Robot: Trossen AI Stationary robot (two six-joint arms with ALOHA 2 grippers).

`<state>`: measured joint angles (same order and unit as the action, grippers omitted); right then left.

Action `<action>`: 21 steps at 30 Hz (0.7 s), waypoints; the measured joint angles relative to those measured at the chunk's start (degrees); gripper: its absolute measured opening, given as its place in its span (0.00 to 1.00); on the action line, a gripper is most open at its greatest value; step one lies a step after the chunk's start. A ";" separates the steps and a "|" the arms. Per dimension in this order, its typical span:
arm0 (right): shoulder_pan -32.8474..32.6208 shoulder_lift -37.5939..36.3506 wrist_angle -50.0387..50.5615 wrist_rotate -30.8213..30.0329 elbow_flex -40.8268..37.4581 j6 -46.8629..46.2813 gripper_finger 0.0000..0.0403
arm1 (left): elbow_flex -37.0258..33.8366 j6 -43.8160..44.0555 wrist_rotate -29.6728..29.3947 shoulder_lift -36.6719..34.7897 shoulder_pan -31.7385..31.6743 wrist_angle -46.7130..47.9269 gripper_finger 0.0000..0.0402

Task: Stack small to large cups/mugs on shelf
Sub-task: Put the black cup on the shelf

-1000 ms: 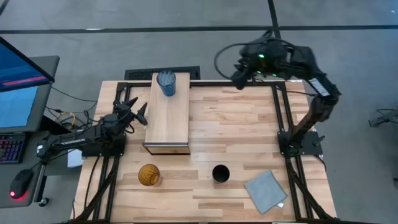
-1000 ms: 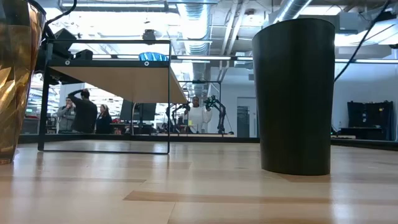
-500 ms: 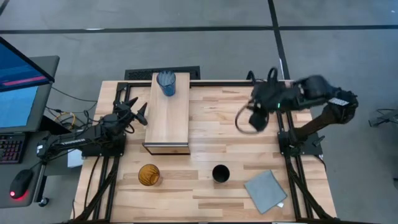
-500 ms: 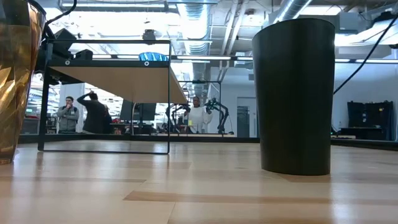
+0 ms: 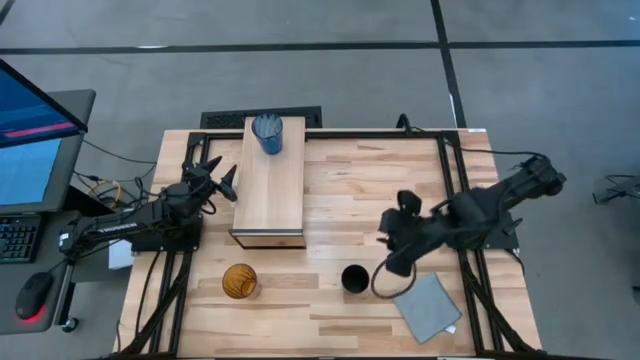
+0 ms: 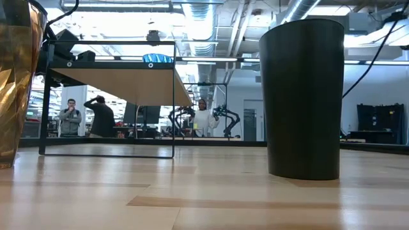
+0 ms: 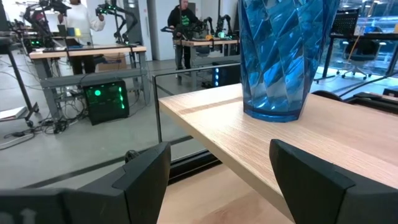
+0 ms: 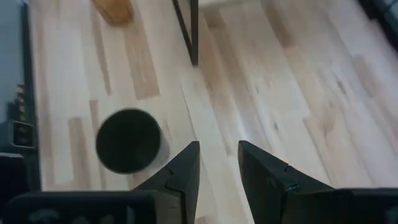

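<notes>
I have a slatted wooden table (image 5: 340,190) on a grey floor, with a monitor at the far left edge and, in the low view, an open workshop behind it where three people (image 6: 86,118) stand. The shelf (image 5: 272,185) sits left of centre with the blue cup (image 5: 267,133) upright on its far end. The amber cup (image 5: 239,281) and the black cup (image 5: 354,279) stand on the table near the front, well apart, and a grey cloth (image 5: 427,306) lies right of the black cup. My right gripper (image 5: 392,243) hangs above the table just right of the black cup, fingers a narrow gap apart and empty; its wrist view shows this. My left gripper (image 5: 215,176) waits beside the shelf, spread wide.
</notes>
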<state>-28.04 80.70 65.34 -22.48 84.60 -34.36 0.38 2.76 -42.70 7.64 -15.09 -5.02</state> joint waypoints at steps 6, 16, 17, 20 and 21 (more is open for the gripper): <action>-1.65 5.60 -1.08 0.03 -2.44 -4.62 0.33 | 0.00 0.01 0.02 -0.02 0.00 0.00 0.66; -1.46 14.82 -2.14 4.92 -2.37 -10.89 0.33 | 0.00 0.02 0.04 -0.01 0.00 0.00 0.66; -1.44 15.12 -2.37 5.08 -2.37 -11.66 0.33 | 0.00 0.02 0.04 -0.02 0.00 0.00 0.66; -1.43 15.23 -2.90 5.22 -2.37 -13.91 0.33 | 0.00 0.03 0.04 -0.02 0.00 0.00 0.66; -1.41 15.17 -3.54 5.23 -2.32 -14.70 0.33 | 0.00 0.03 0.04 -0.01 0.00 0.00 0.66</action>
<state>-29.45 95.87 61.80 -17.25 82.28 -49.06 0.38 2.80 -42.65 7.63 -15.09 -5.02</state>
